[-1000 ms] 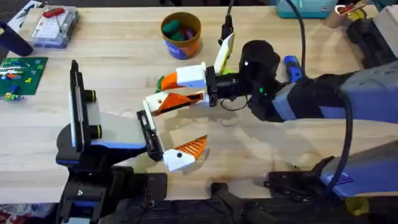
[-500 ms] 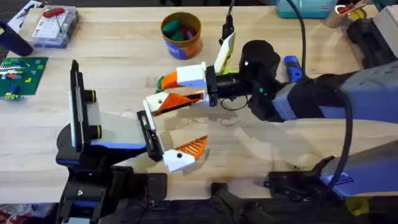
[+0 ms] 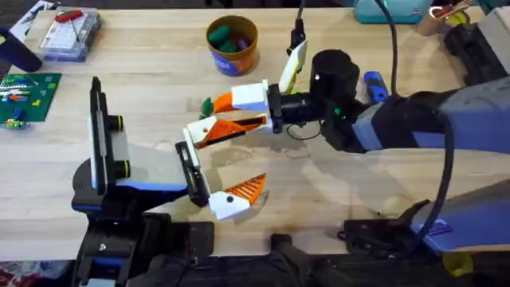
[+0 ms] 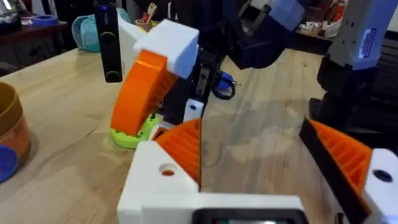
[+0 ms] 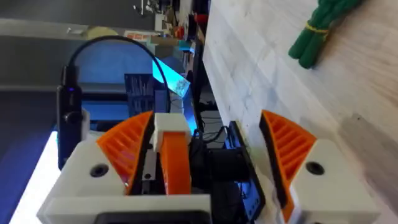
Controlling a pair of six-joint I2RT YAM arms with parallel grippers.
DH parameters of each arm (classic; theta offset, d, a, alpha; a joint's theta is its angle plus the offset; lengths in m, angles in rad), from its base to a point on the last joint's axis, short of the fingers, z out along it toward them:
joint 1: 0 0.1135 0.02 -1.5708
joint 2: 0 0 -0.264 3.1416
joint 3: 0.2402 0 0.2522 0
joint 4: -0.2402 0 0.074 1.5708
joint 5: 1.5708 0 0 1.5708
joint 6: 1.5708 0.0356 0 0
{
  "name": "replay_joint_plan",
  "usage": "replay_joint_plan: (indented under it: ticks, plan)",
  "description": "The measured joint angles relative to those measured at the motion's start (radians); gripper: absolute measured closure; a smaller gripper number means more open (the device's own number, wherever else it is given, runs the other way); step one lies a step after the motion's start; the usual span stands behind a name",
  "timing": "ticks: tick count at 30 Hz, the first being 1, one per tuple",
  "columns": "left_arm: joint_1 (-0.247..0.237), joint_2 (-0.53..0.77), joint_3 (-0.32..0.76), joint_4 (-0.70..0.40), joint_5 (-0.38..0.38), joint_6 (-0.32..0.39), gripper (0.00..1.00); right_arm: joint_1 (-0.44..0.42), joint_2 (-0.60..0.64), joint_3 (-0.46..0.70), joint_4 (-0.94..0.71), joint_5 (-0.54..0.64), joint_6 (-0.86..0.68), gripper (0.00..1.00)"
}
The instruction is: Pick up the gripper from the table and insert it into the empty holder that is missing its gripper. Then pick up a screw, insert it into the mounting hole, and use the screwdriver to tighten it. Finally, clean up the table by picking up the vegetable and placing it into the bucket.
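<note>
Between the right gripper's (image 3: 210,116) white-and-orange fingers, which stand apart and clamp nothing, is the white-and-orange finger piece on the left gripper. Just off their tips waits the left gripper (image 4: 255,148), also parted, its one ribbed finger well clear of the far side.

That far side is the narrow black upright holder (image 3: 191,171), and the small white-based gripper piece with the ribbed orange wedge (image 4: 165,179) appears to sit against it, just beside the right jaws' lower finger. I cannot tell whether it is fully seated.

The round orange-brown bucket with a blue band (image 3: 233,45) stands well beyond the right jaws, and the green bundled vegetable (image 5: 317,31) lies on the table close beside the upper finger.

The risks, as I judge them:
- With no screw in the small round mounting hole (image 4: 166,169), the piece looks unfixed. A sideways brush from the lower finger as the right arm backs off could tip it out.
- A shift of the left arm could do the same.
- The upper finger could sweep the vegetable away.
</note>
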Motion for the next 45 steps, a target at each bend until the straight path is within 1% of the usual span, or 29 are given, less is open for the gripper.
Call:
replay_joint_plan:
  ticks: [2, 6, 11, 17, 23, 26, 27, 29, 30, 31, 32, 36, 41, 45]
  plan:
    - [0.000, 0.000, 0.000, 0.000, 0.000, 0.000, 0.013, -0.010, 0.000, 0.000, 0.010, -0.018, 0.001, 0.010]
    - [0.000, 0.000, 0.000, 0.000, 0.000, 0.000, 0.013, -0.037, 0.000, 0.000, 0.066, -0.095, 0.009, 0.010]
    - [0.000, 0.000, 0.000, 0.000, 0.000, 0.000, 0.013, -0.069, 0.000, 0.000, 0.075, -0.170, 0.016, 0.010]
    - [0.000, 0.000, 0.000, 0.000, 0.000, 0.000, 0.013, -0.072, 0.000, 0.000, 0.082, -0.272, 0.023, 0.010]
    - [0.000, 0.000, 0.000, 0.000, 0.000, 0.000, 0.013, -0.072, 0.000, 0.000, 0.083, -0.307, 0.023, 0.024]
    - [0.000, 0.000, 0.000, 0.000, 0.000, 0.000, 0.013, -0.072, 0.000, 0.000, 0.083, -0.315, 0.023, 0.115]
    - [0.000, 0.000, 0.000, 0.000, 0.000, 0.000, 0.013, -0.072, 0.000, 0.000, 0.084, -0.317, 0.023, 0.160]
    - [0.000, 0.000, 0.000, 0.000, 0.000, 0.000, 0.013, -0.072, 0.000, 0.000, 0.085, -0.323, 0.023, 0.272]
    - [0.000, 0.000, 0.000, 0.000, 0.000, 0.000, 0.013, -0.072, 0.000, 0.000, 0.085, -0.326, 0.023, 0.345]
    - [0.000, 0.000, 0.000, 0.000, 0.000, 0.000, 0.013, -0.072, 0.000, 0.000, 0.086, -0.329, 0.023, 0.439]
    - [0.000, 0.000, 0.000, 0.000, 0.000, 0.000, 0.013, -0.072, 0.000, 0.000, 0.085, -0.332, 0.023, 0.502]
    - [0.000, 0.000, 0.000, 0.000, 0.000, 0.000, 0.013, -0.072, 0.000, 0.000, 0.085, -0.343, 0.023, 0.728]
    - [0.000, 0.000, 0.000, 0.001, 0.000, 0.004, 0.013, -0.073, 0.000, 0.000, 0.084, -0.348, 0.024, 0.973]
    - [0.000, 0.000, 0.000, 0.001, 0.000, 0.004, 0.013, -0.073, 0.000, 0.000, 0.082, -0.348, 0.026, 0.992]
